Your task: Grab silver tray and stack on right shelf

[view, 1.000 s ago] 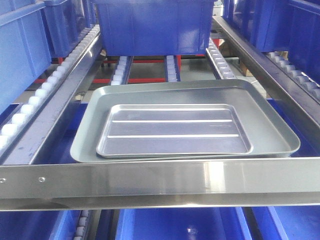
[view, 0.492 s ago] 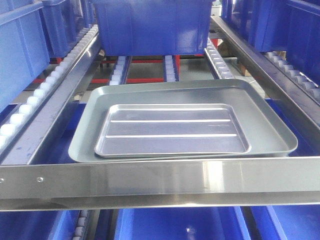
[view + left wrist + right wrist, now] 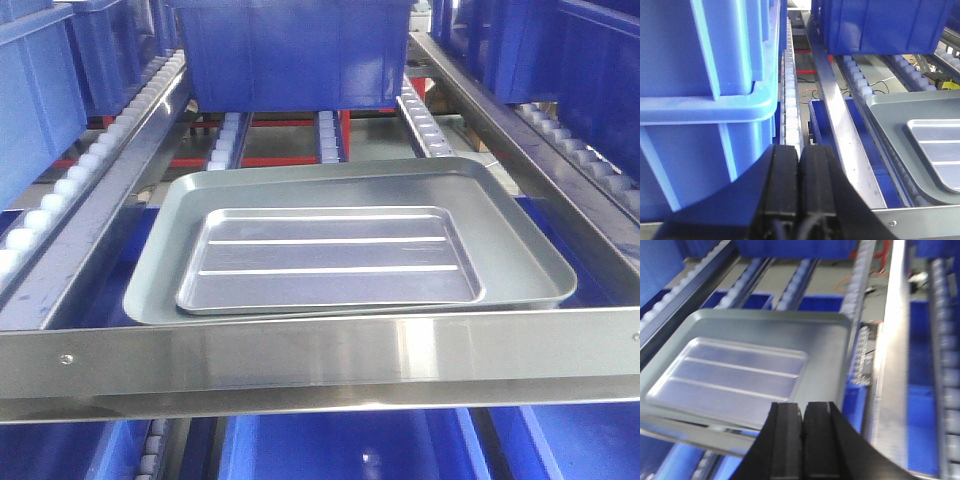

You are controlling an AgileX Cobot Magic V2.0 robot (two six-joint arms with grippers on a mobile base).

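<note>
The silver tray (image 3: 330, 255), shiny with two long ridges, lies flat inside a larger dull grey tray (image 3: 520, 240) on the right shelf (image 3: 320, 350), just behind its brushed steel front bar. My left gripper (image 3: 799, 155) is shut on nothing, left of the trays and in front of a blue bin; the silver tray (image 3: 940, 150) shows at that view's right edge. My right gripper (image 3: 802, 412) is also shut and empty, hovering near the front right of the grey tray (image 3: 825, 335), with the silver tray (image 3: 730, 375) to its left. Neither gripper appears in the front view.
A blue bin (image 3: 290, 50) stands on the rollers behind the trays. Stacked blue bins (image 3: 705, 100) fill the lane to the left and more blue bins (image 3: 590, 60) the right. Sloping steel rails (image 3: 100, 220) with white rollers (image 3: 45, 210) flank the trays. Blue bins (image 3: 340, 450) sit on the level below.
The front view has shifted, so the trays and rack sit slightly further left in the frame. The silver tray lies in the grey tray as before.
</note>
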